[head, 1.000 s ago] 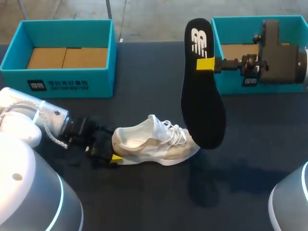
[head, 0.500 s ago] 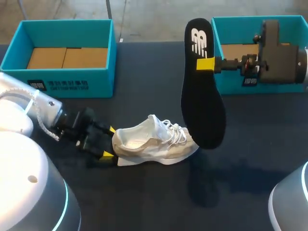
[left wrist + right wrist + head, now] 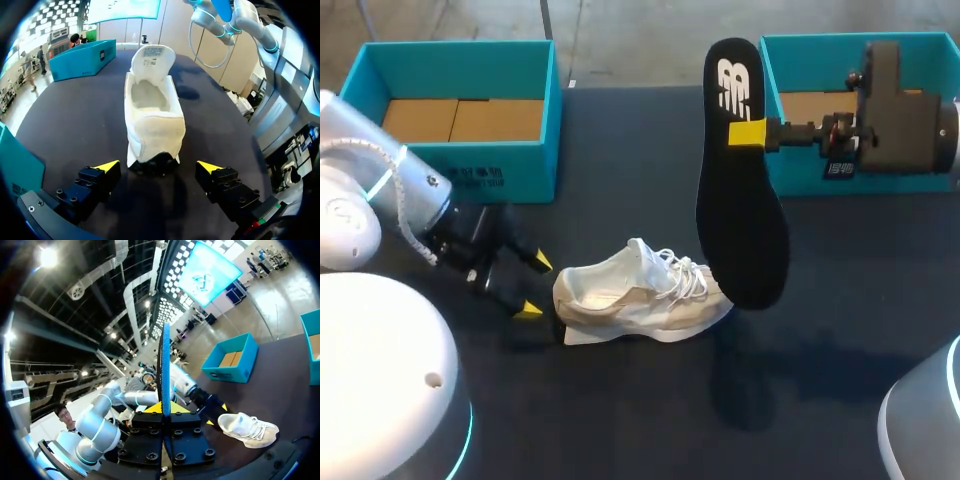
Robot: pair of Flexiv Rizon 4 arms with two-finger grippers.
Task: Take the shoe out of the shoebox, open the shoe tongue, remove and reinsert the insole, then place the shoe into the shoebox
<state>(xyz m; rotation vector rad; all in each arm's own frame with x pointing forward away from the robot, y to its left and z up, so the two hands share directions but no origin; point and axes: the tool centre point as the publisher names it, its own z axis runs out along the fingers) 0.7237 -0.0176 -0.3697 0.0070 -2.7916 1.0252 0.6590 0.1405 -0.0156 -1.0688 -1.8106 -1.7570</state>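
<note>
Now, in the head view, the white mesh lace-up sneaker (image 3: 640, 295) stands on its sole on the dark table (image 3: 620, 410), between the two teal cardboard shoeboxes (image 3: 460, 180) at the far corners. Our left gripper (image 3: 534, 287) sits just beside the heel with its fingers spread, touching nothing. Our right gripper (image 3: 747, 132) pinches the flat black foam insole (image 3: 740, 190) near its heel end and holds it aloft, toe end hanging down.

In the left wrist view, the sneaker (image 3: 152, 115) lies straight ahead of the left gripper (image 3: 159, 166), heel nearest, tongue raised and the inside bare. We judge the sneaker light, with a soft upper that would crumple. The firmer heel cup and the sole edge look like the safest places to clamp it.

In the right wrist view, the insole (image 3: 163, 365) stands edge-on between the closed fingers of the right gripper (image 3: 164, 409). The sneaker (image 3: 248, 429) sits well beyond, on the table. The insole looks thin and bendy, so we expect its long free end to flex. It would probably go in best toe first.
</note>
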